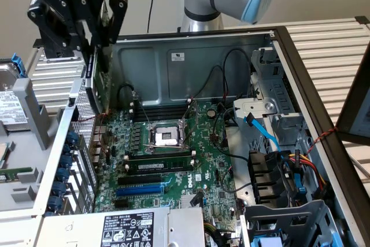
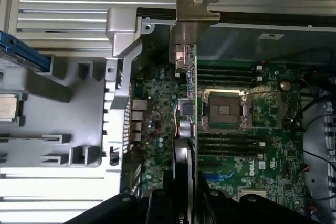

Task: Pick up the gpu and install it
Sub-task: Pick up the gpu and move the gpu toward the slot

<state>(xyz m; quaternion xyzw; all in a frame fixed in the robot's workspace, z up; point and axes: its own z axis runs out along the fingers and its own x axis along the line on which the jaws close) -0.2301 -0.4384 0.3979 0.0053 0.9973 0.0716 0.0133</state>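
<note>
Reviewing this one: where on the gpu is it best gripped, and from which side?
Grip the gpu across its thin flat faces at the edge away from the motherboard, coming from above, as the end effector does. It hangs edge-on, so the metal bracket and lower edge are free.

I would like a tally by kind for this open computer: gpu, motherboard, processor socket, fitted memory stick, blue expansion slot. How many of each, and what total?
gpu: 1
motherboard: 1
processor socket: 1
fitted memory stick: 1
blue expansion slot: 1
Total: 5
</note>
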